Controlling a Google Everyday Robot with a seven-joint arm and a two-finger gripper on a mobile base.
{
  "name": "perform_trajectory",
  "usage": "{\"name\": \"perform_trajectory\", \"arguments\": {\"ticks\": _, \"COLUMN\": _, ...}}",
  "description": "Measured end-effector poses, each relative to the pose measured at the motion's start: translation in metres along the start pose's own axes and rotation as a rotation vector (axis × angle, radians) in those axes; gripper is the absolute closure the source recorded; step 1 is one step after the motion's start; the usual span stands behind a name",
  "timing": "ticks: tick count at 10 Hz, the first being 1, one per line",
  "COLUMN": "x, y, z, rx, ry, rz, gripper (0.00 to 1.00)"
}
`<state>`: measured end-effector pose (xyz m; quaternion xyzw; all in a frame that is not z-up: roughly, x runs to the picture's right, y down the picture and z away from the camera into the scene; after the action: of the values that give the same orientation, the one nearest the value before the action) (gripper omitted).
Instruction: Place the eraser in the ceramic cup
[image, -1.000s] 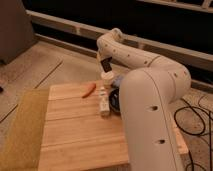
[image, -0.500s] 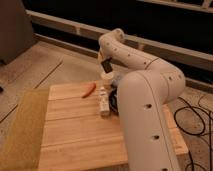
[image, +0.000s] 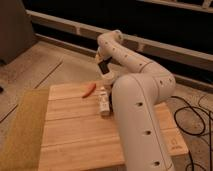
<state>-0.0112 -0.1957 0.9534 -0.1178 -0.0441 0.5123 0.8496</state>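
Across the middle of my view sits the wooden table (image: 75, 135), pale planks running left to right, with a rougher, yellowish strip along its left edge. Rising over its right side is my robot's arm (image: 142, 105), a fat white column in the foreground that bends back and away, then curls forward again at the far edge of the table. Behind all of it I've got speckled floor and a dark wall with a pale ledge, and black cables (image: 192, 117) looping on the ground to the right. Now, the gripper (image: 104, 67): it hangs above the back edge of the table, pointing down, and its fingers are clamped together on a small dark block, the eraser (image: 103, 65), which is up off the table in that grip. Just below and a touch to the left, the orange-red curved stick (image: 89, 89) lies flat on the planks near the far edge. Beside it, nearer to me, the white tube (image: 103, 101) lies lengthways, close up against the arm's big segment. Right of that tube I can see a sliver of something dark tucked behind the arm, and I can't tell what it is. The ceramic cup I can't pick out from here; the arm blocks that part of the table.
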Motion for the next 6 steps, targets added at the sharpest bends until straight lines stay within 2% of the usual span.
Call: {"name": "perform_trajectory", "arguments": {"ticks": 6, "x": 0.0045, "y": -0.0065, "z": 0.0077, "rx": -0.007, "ry": 0.032, "rz": 0.003, "gripper": 1.0}}
